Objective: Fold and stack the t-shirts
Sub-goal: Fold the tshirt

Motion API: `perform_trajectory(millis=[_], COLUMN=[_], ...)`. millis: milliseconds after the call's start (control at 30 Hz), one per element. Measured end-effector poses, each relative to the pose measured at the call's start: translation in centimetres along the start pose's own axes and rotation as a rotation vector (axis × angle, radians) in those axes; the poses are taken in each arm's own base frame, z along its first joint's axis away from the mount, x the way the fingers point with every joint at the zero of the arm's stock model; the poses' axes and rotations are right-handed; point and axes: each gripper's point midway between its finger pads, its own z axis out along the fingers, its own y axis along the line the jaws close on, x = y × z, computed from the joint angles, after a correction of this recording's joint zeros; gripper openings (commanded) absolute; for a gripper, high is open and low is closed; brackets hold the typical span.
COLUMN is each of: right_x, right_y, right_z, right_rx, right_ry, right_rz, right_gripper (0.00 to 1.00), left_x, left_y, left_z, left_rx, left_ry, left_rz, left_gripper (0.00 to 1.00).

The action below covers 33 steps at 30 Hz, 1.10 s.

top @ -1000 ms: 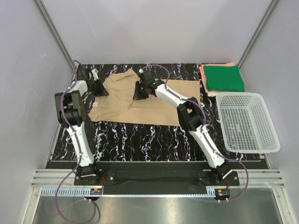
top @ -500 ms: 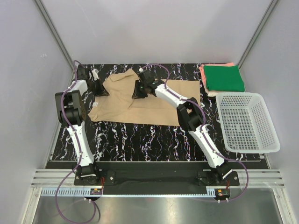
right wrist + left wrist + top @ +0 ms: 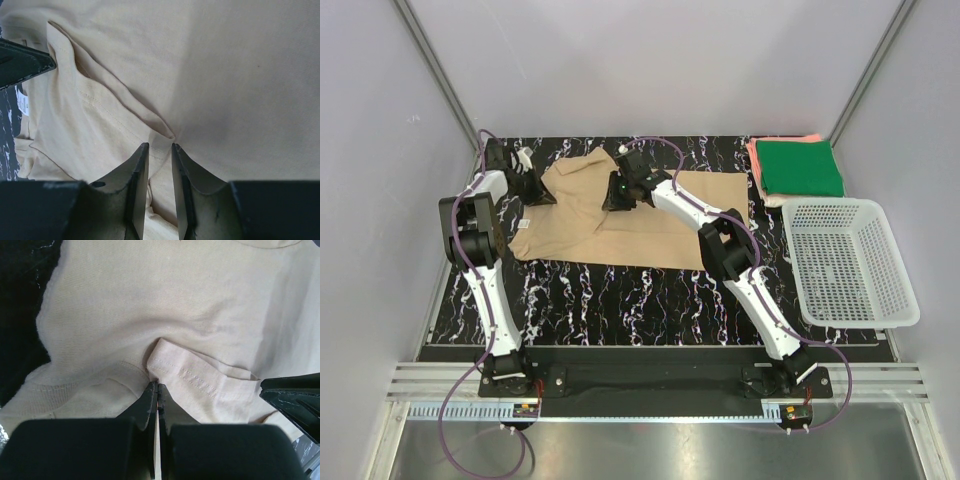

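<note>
A tan t-shirt (image 3: 630, 225) lies partly spread on the black marbled table (image 3: 620, 300). My left gripper (image 3: 542, 195) is at its left edge, shut on a pinch of tan cloth (image 3: 190, 375) beside a stitched hem. At the shirt's upper middle my right gripper (image 3: 611, 200) has its jaws narrowly apart, tips (image 3: 159, 146) pressed onto the cloth with a creased fold running in between them. At the back right a folded dark green t-shirt (image 3: 802, 167) lies on top of a folded coral-pink one (image 3: 756, 160).
A white plastic mesh basket (image 3: 850, 262) stands at the right edge of the table. Grey walls enclose the table at the back and sides. Both arm bases sit on the rail along the near edge.
The left gripper has closed onto the shirt's left edge. The right gripper's jaws shifted slightly in place. The shirt itself has not visibly moved.
</note>
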Motion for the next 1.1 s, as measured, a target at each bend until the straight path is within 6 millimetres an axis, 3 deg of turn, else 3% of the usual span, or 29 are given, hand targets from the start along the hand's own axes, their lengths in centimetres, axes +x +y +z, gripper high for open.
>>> perform_trajectory(millis=[167, 200, 333, 633, 1100], right_x=[-0.1, -0.1, -0.1, -0.2, -0.7], right_y=[-0.1, -0.1, -0.2, -0.7, -1.0], right_z=[0.0, 0.0, 0.1, 0.3, -0.2], right_rx=[0.007, 0.009, 0.015, 0.039, 0.066], right_ry=[-0.005, -0.006, -0.008, -0.018, -0.041], right_rz=[0.007, 0.009, 0.019, 0.021, 0.001], right_gripper=[0.28, 0.19, 0.00, 0.00, 0.00], left_x=[0.3, 0.3, 0.3, 0.2, -0.2], left_y=[0.0, 0.0, -0.1, -0.4, -2.9], left_z=[0.3, 0.3, 0.3, 0.4, 1.4], left_rx=[0.013, 0.016, 0.024, 0.037, 0.064], left_ry=[0.010, 0.011, 0.011, 0.008, -0.015], left_rz=[-0.005, -0.005, -0.004, 0.016, 0.119], left_gripper=[0.00, 0.00, 0.00, 0.00, 0.00])
